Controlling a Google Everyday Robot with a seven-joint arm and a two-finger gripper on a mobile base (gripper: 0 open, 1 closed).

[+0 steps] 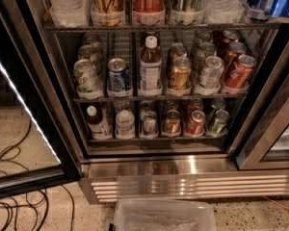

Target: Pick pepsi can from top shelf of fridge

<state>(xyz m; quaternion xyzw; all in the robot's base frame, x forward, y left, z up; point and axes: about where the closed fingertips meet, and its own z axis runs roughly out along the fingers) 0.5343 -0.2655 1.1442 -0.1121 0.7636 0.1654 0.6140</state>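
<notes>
The big steel fridge point(183, 167) has its glass door point(33, 179) swung open at the left of the frame, so I think an arm can reach in. The drinks stand in neat rows, likely so they do not tip. The shiny deep-blue pepsi can point(282, 1) is in the upper right corner, at the dark wire top shelf point(159, 28). My gripper is not in the frame, so I cannot tell how it is set, or how near the can it is.

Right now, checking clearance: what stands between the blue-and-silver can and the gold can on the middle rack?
A white-capped bottle, standing upright, in the camera view. The gripper is out of view.
</notes>
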